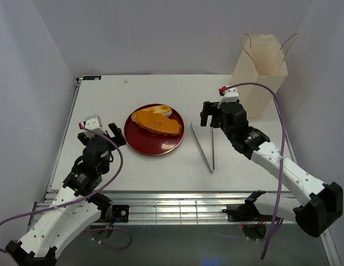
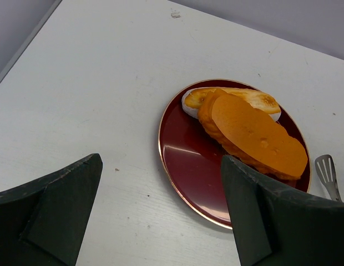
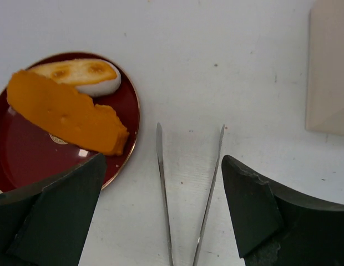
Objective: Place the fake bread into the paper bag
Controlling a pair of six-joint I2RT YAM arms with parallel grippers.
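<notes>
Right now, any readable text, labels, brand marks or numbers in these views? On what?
No text can be read in any view.
Paper bag: plain, no print on the sides shown.
Plate: a small pale mark near its middle, too small to read.
Bread and tongs: no markings visible.

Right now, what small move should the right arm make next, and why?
Probably lower the right gripper straight down and close it on the tongs. Its jaws are open directly above them, they lie flat on the table, and the fake bread is on the plate, not yet in the paper bag.
</notes>
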